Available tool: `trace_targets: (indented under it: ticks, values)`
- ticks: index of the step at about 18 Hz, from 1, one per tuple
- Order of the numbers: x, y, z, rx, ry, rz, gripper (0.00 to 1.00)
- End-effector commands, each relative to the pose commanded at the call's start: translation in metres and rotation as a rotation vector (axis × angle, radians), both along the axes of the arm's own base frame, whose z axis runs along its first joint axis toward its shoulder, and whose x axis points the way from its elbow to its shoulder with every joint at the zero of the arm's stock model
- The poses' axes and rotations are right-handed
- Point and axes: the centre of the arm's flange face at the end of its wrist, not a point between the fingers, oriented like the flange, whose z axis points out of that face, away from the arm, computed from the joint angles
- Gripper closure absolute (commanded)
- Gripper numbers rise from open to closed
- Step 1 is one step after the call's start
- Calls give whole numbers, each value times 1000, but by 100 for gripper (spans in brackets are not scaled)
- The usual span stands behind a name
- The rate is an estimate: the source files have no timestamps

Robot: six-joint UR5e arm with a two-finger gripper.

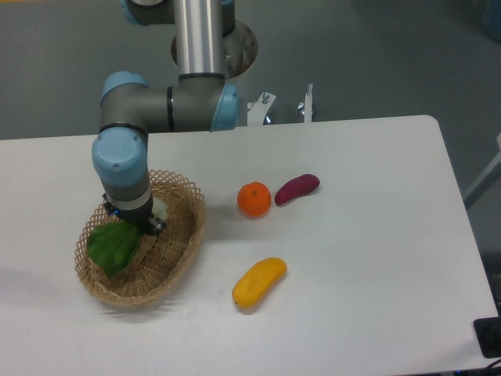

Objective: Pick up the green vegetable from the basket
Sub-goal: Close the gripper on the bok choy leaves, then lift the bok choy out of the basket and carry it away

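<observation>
The green vegetable [112,247] lies in the wicker basket [176,262] at the left of the table, its dark leaves toward the front left and its pale stalk end [160,208] toward the back. My gripper [135,222] is down inside the basket right over the vegetable, between leaves and stalk. The wrist hides the fingers, so I cannot tell whether they are open or shut on it.
An orange [254,199] and a purple sweet potato [297,188] lie to the right of the basket. A yellow mango-shaped fruit [259,282] lies in front of them. The arm's base [235,47] stands at the table's back edge.
</observation>
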Motion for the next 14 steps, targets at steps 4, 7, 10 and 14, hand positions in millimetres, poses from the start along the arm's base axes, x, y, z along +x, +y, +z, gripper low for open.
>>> trace_targets:
  ticks: [4,7,10,14]
  values:
    - [-49,-10,39,54,34,74,91]
    - [-87,-19,62,91,57,119,91]
    - [-136,-37,72,108,79,163,91]
    - [-197,-70,74,115,104,177,91]
